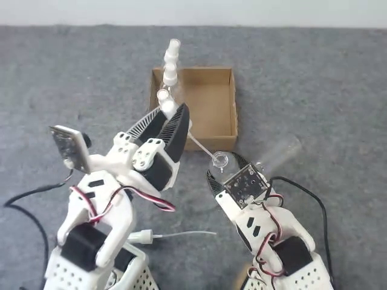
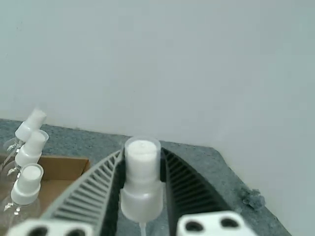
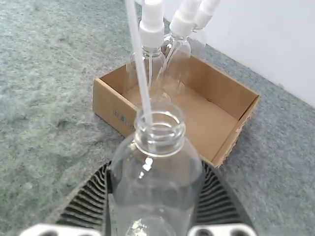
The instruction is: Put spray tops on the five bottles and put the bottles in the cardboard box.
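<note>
High view first; where is the left gripper?

I have the left gripper (image 1: 171, 110) raised over the near-left corner of the cardboard box (image 1: 233, 103); its jaws are drawn in to a narrow gap and clamp the spray top (image 2: 142, 182) by its head, nozzle end up between them. The dip tube (image 1: 202, 145) slants down from it, across the box's near wall, towards the right arm.

And the right one?

On the right wrist view I see the right gripper (image 3: 156, 172) parted just as wide as the clear bottle (image 3: 156, 147) it grips around the shoulder; the bottle is uncapped, mouth up, just in front of the box's near wall, towards the near-right corner. The tube's lower end sits in the bottle's mouth; the spray top itself is apart from the neck.

What else is out there?

3 capped bottles (image 3: 177, 49) stand inside the box along its left wall, towards the far-left corner. 1 spare spray top (image 1: 144, 237) lies on the table (image 1: 338, 72) beside the left arm's base (image 1: 91, 266), tube pointing right. 1 loose bottle (image 1: 283, 151) is on the table off the box's near-right corner, just beside the right gripper; I cannot tell whether it lies flat or tilts.
</note>
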You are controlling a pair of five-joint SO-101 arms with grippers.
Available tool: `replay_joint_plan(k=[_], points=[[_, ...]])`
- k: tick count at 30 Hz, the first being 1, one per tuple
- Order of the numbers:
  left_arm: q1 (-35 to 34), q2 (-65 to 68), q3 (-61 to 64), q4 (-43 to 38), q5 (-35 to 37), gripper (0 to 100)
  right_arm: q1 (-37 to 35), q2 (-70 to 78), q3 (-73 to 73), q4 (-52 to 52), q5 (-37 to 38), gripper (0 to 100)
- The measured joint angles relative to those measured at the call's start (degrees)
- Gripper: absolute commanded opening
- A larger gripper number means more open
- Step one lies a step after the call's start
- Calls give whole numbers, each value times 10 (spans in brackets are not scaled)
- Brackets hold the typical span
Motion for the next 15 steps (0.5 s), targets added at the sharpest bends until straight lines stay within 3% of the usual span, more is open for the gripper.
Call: replay_joint_plan(k=[5,12,15], points=[[10,-3,22,0,0,12,0,0,0,0,1,30],[96,0,69,-3,-4,12,-2,0,0,0,1,30],[108,0,107,-39,-26,13,-2,0,0,0,1,30]])
